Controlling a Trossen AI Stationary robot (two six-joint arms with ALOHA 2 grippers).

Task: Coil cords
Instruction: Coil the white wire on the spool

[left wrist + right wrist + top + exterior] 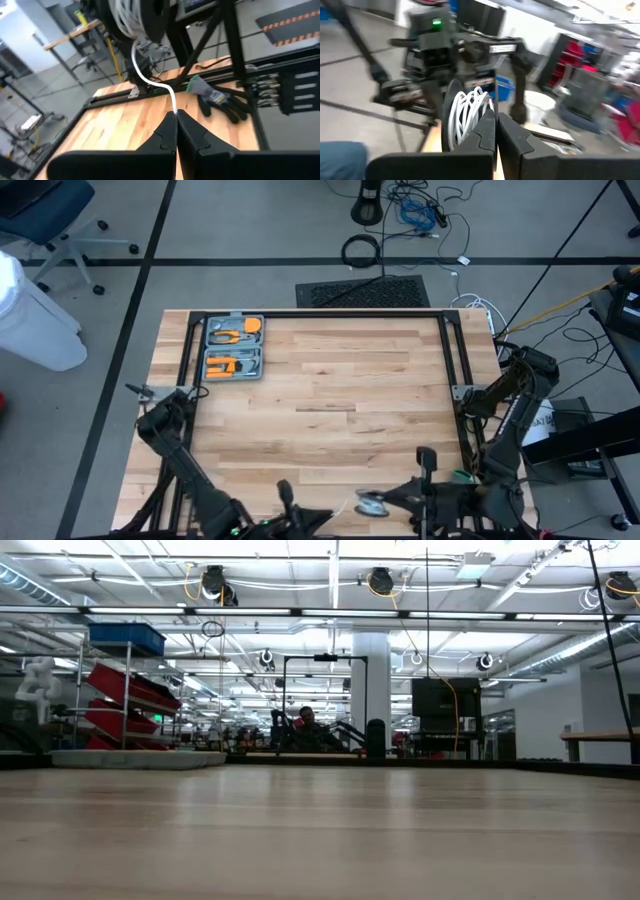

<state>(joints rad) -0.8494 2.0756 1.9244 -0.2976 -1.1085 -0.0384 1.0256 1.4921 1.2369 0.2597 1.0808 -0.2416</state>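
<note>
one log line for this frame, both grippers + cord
left gripper: shut on white cord | right gripper: shut on reel | cord mostly wound on reel | near table edge

Dark jointed arms; black angular fingers [167, 137]; green status light.

Your left gripper [176, 116] has its fingers pressed together on the white cord [150, 80]. From the tips the cord curves toward 11 o'clock into the reel [134, 17], wound with white turns. A grey glove [216, 96] lies on the wooden table [120, 125] at 2 o'clock.
</note>
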